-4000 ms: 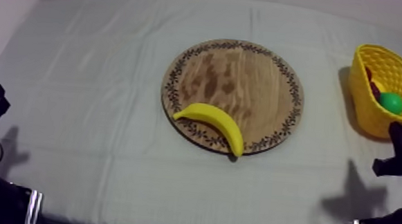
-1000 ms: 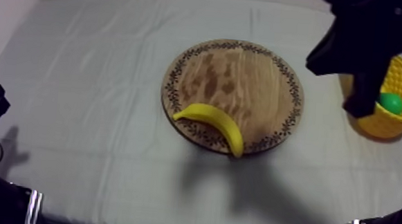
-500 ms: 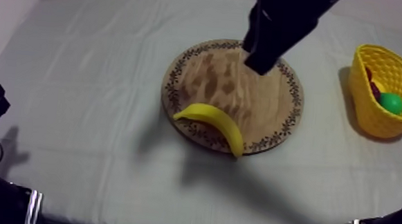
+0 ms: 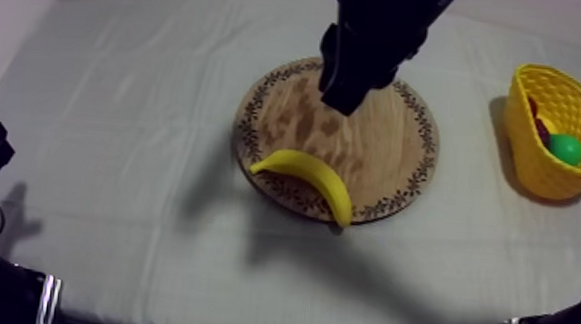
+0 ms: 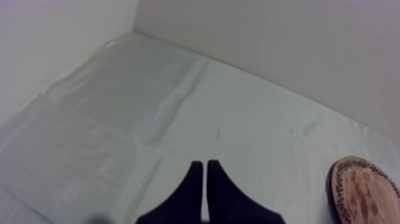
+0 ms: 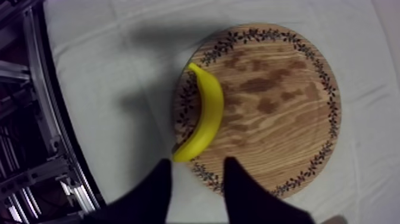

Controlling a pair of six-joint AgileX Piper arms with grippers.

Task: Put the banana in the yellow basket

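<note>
Right gripper (image 6: 196, 173) gapes empty above the board (image 4: 401, 154). The banana (image 4: 305, 178) hugs its 7 o'clock rim. A skewed pinch may roll it off.

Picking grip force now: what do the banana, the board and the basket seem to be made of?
Banana: probably moulded plastic or foam, with a smooth matt yellow skin of even colour.
Board: wood, going by the brown grain streaks, with a dark printed or burnt leaf pattern round the rim; the finish looks matt.
Basket: likely plastic, bright yellow, its walls a closed, woven-look pattern.
</note>
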